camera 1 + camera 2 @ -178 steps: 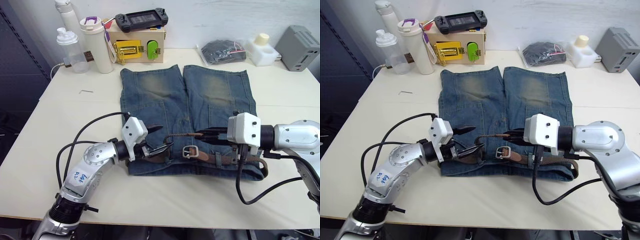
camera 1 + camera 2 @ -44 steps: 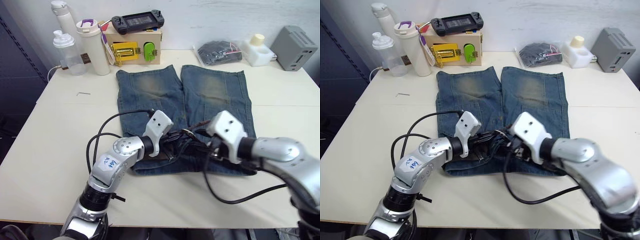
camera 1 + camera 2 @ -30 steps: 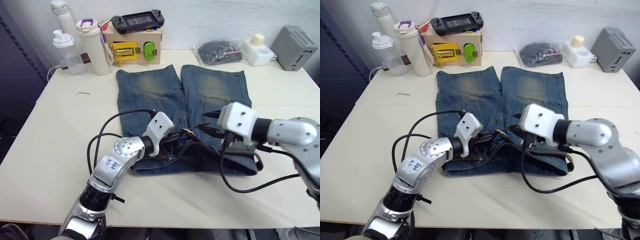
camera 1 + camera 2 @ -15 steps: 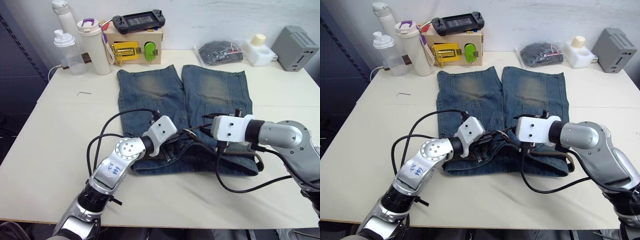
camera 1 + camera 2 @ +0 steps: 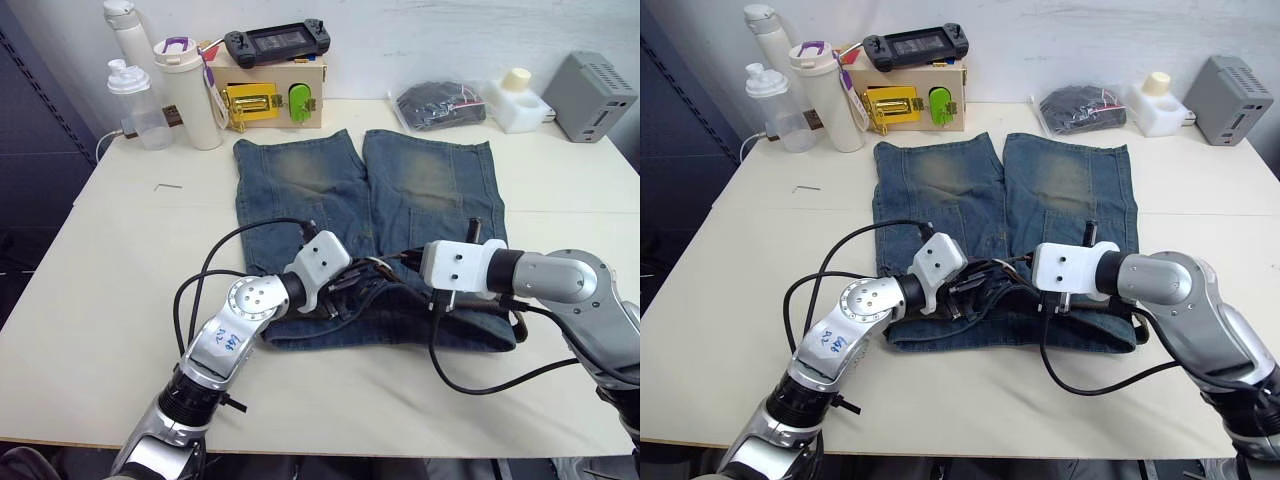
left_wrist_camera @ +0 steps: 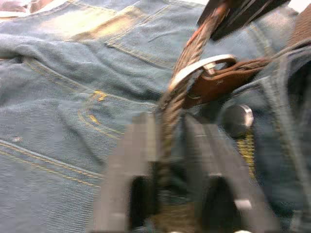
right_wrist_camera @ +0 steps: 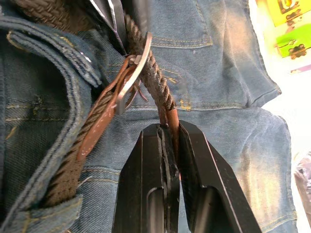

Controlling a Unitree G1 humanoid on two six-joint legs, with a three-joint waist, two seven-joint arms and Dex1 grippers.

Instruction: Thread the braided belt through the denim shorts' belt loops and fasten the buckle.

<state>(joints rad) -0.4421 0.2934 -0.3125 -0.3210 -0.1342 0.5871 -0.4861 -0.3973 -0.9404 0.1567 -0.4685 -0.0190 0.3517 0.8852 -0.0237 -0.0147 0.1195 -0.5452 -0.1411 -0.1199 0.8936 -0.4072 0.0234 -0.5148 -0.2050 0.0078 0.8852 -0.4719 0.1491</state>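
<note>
On the cream table [image 5: 120,260], denim shorts [image 5: 420,180], both grippers' jaws clamped on the braided belt [image 7: 154,80] beside its buckle [image 7: 133,68].

Robot lab: cluttered test table [image 5: 100,300], latch box [image 5: 268,92]

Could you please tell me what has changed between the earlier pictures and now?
Both arms closed in toward the middle of the waistband. The braided belt, whose tip was earlier clear of the buckle, now passes through it. The left end effector and right end effector each grip the strap. The denim shorts and the items behind them stayed put.
</note>
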